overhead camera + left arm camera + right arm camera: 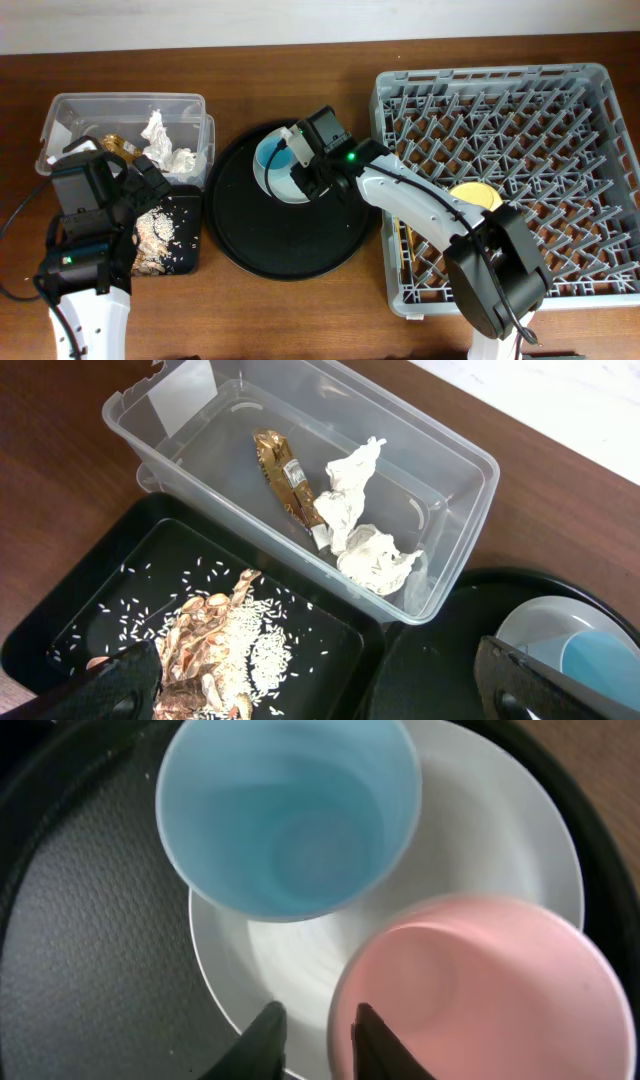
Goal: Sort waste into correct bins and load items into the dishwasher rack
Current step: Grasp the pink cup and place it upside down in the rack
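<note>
Right pincer [315,1032] hangs over the large round black tray [290,250] in the middle of the bench [300,60]. Its two dark fingertips are set narrow. The near rim of the small pink cup [480,1000] runs up between them, one tip outside the cup and one inside. Whether the tips actually press on the rim cannot be told.

The pink cup stands upright on a pale grey-white round plate [500,840], which lies on the round tray. A small light-blue cup [285,810] stands upright on the same plate, just beside the pink one, with its mouth open to the camera.

Left pincer [330,695] is spread wide, its fingers at the two lower corners of the left wrist view, holding nothing. It hovers above the shallow black rectangular tray [90,610]. Beige crumbly food scraps [230,640] lie in that tray in a heap, with loose grains scattered around it.

Just behind the black tray, touching it, stands the clear rectangular plastic tub [200,420]. Inside it lie a shiny brown-gold wrapper [285,475] and crumpled white paper [378,560], close together.

At the right of the bench sits the large grey dishwasher rack [560,130], with its grid of upright pegs. A yellow bowl [475,195] rests in it near the left side, partly hidden by the right arm.
</note>
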Controlling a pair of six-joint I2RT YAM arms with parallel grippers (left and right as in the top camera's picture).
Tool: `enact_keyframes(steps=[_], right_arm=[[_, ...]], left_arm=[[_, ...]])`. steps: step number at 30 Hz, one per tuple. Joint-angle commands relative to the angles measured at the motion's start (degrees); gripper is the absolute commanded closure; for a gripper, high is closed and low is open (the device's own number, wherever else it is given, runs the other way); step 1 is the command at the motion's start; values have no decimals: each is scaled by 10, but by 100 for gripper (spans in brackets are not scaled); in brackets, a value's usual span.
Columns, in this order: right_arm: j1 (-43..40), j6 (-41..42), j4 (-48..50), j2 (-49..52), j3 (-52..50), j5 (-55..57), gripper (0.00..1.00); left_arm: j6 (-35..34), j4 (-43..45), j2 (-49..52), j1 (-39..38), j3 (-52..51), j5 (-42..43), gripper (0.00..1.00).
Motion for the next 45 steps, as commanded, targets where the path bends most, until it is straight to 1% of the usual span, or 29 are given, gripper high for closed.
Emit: enact_keyframes(steps=[1,2,3,5,7,10,12,15,17,19,20,23,24,25,31,36,41,45], right_arm=[[2,-3,0,4,2,8,84],[2,-3,8,2,2,8,89],[1,-3,17,-5,2,8,96],[-5,-3,19,-28,3,7,96],[-23,-1,16,-77,9,-6,96],[-68,-1,9,-147,11,-90,96],[-144,-1,3,-185,11,-216,96],[-255,-1,4,-169,11,-389,96],[-352,-1,56,-114,11,-585,96],[-401,-1,109,-64,11,-727,96],[-416,-1,129,-38,11,-763,96],[-437,-1,156,30,11,-778,96],[-436,-1,184,57,11,-810,96],[-433,6,200,74,11,-813,96],[-429,6,199,112,11,-770,96],[-430,5,128,113,11,-682,96],[-441,5,87,113,11,-682,96],[-461,-2,33,113,11,-685,96]], left_arm=[[-7,2,-1,2,6,-2,1],[-7,2,-1,2,6,-2,1],[-7,2,-1,2,6,-2,1],[-7,2,-1,2,6,-2,1],[-7,2,-1,2,6,-2,1],[-7,2,-1,2,6,-2,1],[-7,2,-1,2,6,-2,1],[-7,2,-1,2,6,-2,1],[-7,2,-1,2,6,-2,1],[-7,2,-1,2,6,-2,1],[-7,2,-1,2,6,-2,1],[-7,2,-1,2,6,-2,1],[-7,2,-1,2,6,-2,1],[-7,2,-1,2,6,-2,1],[-7,2,-1,2,6,-2,1],[-7,2,-1,2,6,-2,1],[-7,2,-1,2,6,-2,1],[-7,2,-1,2,6,-2,1]])
